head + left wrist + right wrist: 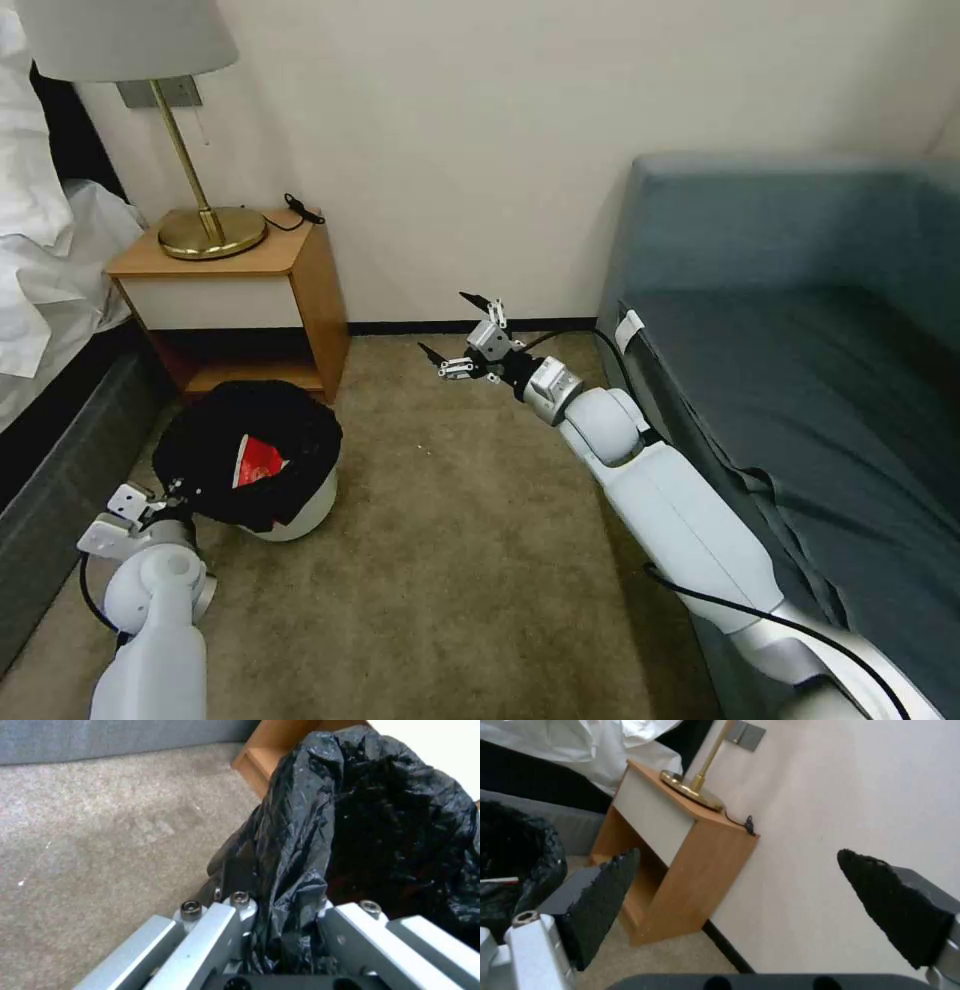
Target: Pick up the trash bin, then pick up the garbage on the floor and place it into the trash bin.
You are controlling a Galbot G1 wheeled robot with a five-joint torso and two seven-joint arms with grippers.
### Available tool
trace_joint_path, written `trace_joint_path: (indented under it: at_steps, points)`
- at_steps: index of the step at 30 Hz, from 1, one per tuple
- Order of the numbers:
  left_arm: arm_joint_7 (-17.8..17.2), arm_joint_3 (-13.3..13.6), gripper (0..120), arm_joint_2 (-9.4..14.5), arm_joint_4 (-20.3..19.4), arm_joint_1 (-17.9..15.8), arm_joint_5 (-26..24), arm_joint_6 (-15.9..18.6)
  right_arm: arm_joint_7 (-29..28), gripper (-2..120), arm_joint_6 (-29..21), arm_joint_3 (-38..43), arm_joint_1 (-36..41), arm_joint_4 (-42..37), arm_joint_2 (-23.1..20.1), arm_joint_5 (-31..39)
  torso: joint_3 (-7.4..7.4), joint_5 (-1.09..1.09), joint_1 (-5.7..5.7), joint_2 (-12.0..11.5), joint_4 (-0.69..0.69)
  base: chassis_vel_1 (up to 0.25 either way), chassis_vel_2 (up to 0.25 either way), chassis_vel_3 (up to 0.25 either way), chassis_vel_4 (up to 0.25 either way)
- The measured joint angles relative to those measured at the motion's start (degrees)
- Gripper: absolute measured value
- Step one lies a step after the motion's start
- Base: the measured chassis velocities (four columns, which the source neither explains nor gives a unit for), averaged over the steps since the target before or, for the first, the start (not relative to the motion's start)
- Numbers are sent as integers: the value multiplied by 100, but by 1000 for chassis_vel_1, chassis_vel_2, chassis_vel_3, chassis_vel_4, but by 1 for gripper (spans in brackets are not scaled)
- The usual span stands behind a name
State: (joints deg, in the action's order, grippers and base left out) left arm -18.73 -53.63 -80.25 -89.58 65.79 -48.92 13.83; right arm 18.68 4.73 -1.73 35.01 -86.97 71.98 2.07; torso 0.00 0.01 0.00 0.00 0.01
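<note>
Carpet [450, 560] | trash bin [300, 505] liner hides left gripper [165, 495] jaws

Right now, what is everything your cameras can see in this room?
trash bin: one, white, black bag liner, on carpet by nightstand.
red packet: one, inside the bin.
nightstand: one, wooden, against the wall.
lamp: one, brass base, on nightstand.
sofa: one, blue-grey, at right.
bed: one, white linen, at left.
left gripper: shut on the liner at the bin's near rim.
right gripper: open, above the carpet.
</note>
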Motion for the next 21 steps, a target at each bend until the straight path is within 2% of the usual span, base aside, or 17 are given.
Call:
trace_joint_path:
  at_steps: [2, 4, 5, 6, 7, 9, 10, 13, 14, 16, 18, 20, 21]
  points:
    - [42, 1, 4, 4, -4, 56, -27, 5, 14, 100, 5, 21, 71, -39, -12, -24, 0, -1, 0, 0, 0, 0, 0, 0, 0]
    - [99, -6, 12, 22, -21, 124, -34, 6, 23, 100, 9, 41, 172, -99, -25, -65, 0, 0, 0, 0, -2, 0, 0, 0, 0]
    - [99, -6, 12, 22, -21, 124, -34, 6, 23, 100, 9, 41, 172, -99, -25, -65, 0, 0, 0, 0, -2, 0, 0, 0, 0]
    - [113, -16, 19, 33, -38, 156, -34, 6, 26, 100, 11, 49, 218, -134, -26, -84, 0, 0, 0, 0, -2, 0, 0, 0, 0]
    - [113, -16, 19, 33, -38, 156, -34, 6, 26, 100, 11, 49, 218, -134, -26, -84, 0, 0, 0, 0, -2, 0, 0, 0, 0]
    - [116, -49, 30, 48, -99, 245, -38, 8, 27, 100, 10, 70, 293, -200, -26, -113, 0, 0, 0, 0, 0, 0, 0, 0, 0]
    - [116, -49, 30, 48, -99, 245, -38, 8, 27, 100, 10, 70, 293, -200, -26, -113, 0, 0, 0, 0, 0, 0, 0, 0, 0]
    - [116, -87, 43, 60, -169, 331, -37, 7, 26, 100, 9, 92, 343, -252, -25, -124, 0, 0, 0, 0, -1, 0, 0, 0, 0]
    - [116, -87, 43, 60, -169, 331, -37, 7, 26, 100, 9, 92, 343, -252, -25, -124, 0, 0, 0, 0, -1, 0, 0, 0, 0]
    - [152, -157, 55, 66, -272, 430, 17, -7, 14, 100, 11, 110, 396, -306, -30, -105, 0, -1, 0, 0, -1, 0, 0, 0, 0]
    - [165, -178, 59, 70, -313, 459, 37, -15, 3, 100, 13, 110, 407, -318, -31, -86, 0, -1, 0, 0, -1, 0, 0, 0, 0]
    - [199, -236, 70, 86, -462, 572, 114, -28, -31, 100, 14, 109, 427, -357, -44, -33, 0, -1, 0, 0, -1, 0, 0, 0, 0]
    - [199, -236, 70, 86, -462, 572, 114, -28, -31, 100, 14, 109, 427, -357, -44, -33, 0, -1, 0, 0, -1, 0, 0, 0, 0]
